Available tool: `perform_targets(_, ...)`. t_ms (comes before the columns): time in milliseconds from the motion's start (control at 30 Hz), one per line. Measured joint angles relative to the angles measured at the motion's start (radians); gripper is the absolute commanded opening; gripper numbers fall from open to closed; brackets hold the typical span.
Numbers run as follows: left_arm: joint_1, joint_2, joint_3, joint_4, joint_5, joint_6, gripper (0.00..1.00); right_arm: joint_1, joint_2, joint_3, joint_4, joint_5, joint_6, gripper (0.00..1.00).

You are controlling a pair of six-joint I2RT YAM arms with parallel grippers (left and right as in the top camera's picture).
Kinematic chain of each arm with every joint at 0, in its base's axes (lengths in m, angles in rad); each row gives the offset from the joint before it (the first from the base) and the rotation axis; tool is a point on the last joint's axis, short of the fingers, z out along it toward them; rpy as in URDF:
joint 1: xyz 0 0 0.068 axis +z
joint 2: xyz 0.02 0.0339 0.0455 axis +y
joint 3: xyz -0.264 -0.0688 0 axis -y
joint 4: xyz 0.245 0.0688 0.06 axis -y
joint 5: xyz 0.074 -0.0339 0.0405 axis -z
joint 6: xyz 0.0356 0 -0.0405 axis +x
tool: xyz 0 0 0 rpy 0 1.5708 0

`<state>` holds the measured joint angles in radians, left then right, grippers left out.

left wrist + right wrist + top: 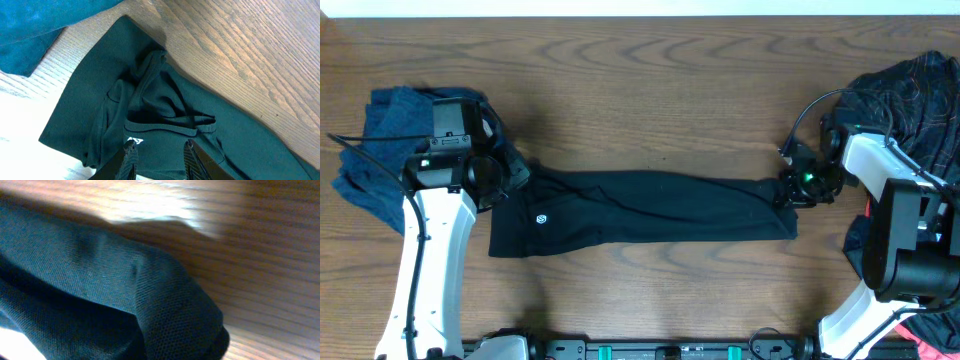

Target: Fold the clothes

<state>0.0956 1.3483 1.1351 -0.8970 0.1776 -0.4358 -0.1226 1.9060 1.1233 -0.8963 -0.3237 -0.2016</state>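
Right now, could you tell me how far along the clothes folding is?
Early. Done: the black pants lie stretched out flat on the table. In hand: the left gripper sits at the waistband, the right gripper at the leg cuffs; already folded in half lengthwise. Left: folding them further, then the crumpled blue garment and the dark patterned pile.

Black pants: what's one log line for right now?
black pants stretched out | left gripper open over waistband | right gripper at leg end, grip unclear

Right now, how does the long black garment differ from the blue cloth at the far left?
The long black garment lies stretched out flat and bears a small white logo; the blue cloth is crumpled and plain. The black garment spans the middle; the blue cloth sits at the left edge. Both are fabric.
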Motion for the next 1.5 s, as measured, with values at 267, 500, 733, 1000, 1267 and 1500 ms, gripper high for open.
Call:
perform_targets(267,0.0,0.0,0.0,-0.026,0.0,0.0,0.33,-0.093,0.002,0.208,-0.098,0.192,0.101,0.01)
perform_targets(500,0.0,0.0,0.0,-0.039,0.0,0.0,0.33,-0.095,-0.01,0.379,-0.267,0.271,0.129,0.01)
perform_targets(733,0.0,0.0,0.0,-0.052,0.0,0.0,0.33,0.052,-0.011,0.394,-0.334,0.291,0.206,0.01)
perform_targets(1000,0.0,0.0,0.0,-0.07,0.0,0.0,0.33,0.298,-0.011,0.394,-0.278,0.294,0.325,0.01)
perform_targets(1267,0.0,0.0,0.0,-0.088,0.0,0.0,0.33,0.426,-0.005,0.394,-0.239,0.293,0.396,0.07)
perform_targets(1500,0.0,0.0,0.0,-0.09,0.0,0.0,0.34,0.469,0.01,0.394,-0.241,0.293,0.416,0.48)
